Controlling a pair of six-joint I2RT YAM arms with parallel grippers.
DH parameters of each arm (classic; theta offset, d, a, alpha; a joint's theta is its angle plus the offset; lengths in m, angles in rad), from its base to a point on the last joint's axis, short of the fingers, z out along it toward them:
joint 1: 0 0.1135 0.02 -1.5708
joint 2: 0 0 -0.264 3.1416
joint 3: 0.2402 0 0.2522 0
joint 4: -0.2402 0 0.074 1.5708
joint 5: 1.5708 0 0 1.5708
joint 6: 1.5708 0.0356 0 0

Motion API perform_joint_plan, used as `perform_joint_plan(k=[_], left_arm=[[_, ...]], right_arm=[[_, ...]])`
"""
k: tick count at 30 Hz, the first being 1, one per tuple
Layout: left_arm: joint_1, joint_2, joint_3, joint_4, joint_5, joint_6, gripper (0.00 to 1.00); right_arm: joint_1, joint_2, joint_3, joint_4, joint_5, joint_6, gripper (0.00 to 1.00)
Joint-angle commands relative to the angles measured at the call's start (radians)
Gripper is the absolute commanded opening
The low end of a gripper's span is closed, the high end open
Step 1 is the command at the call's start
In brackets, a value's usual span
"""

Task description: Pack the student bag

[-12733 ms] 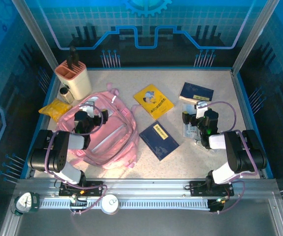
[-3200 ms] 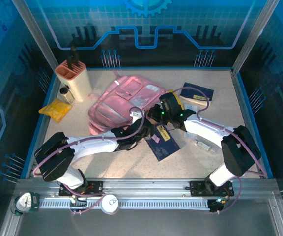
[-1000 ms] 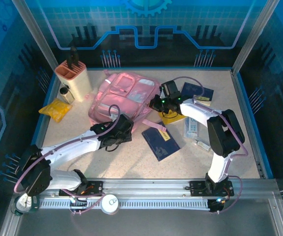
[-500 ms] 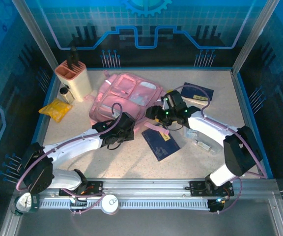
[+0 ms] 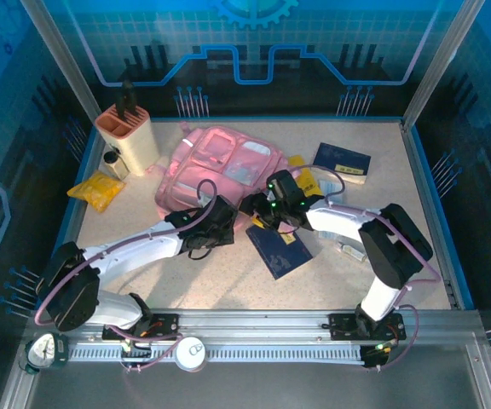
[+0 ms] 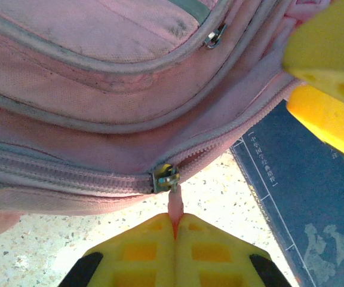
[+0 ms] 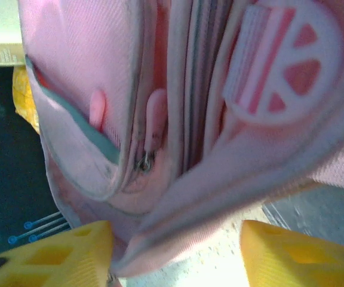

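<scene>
Now the left gripper [image 6: 175,224] is pinching shut on the pink zipper pull [image 6: 174,204]. The student bag [image 6: 100,89] is lying straight ahead of its fingertips and the zip line is running crosswise to them, so this arm is sitting nearer the zip. The right gripper [image 7: 175,234] is moving with jaws closing, clamping nothing, the bag's corner poking in just ahead between its fingers. I am counting one bag, one pinched pull, two dark blue books [image 5: 280,244] and one yellow book [image 5: 303,181].
</scene>
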Motion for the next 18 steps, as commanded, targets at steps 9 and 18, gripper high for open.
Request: perform_joint_plan(k=[9,18], left_arm=[[0.002,-0.007,0.046,-0.086,-0.042,0.055,0.00],[0.007,-0.021,0.039,-0.278,-0.101,0.088,0.00]], right_arm=[[-0.022,0.065,0.038,0.018,0.044,-0.027,0.17],[-0.096,0.039,0.078,-0.086,0.049,-0.178,0.00]])
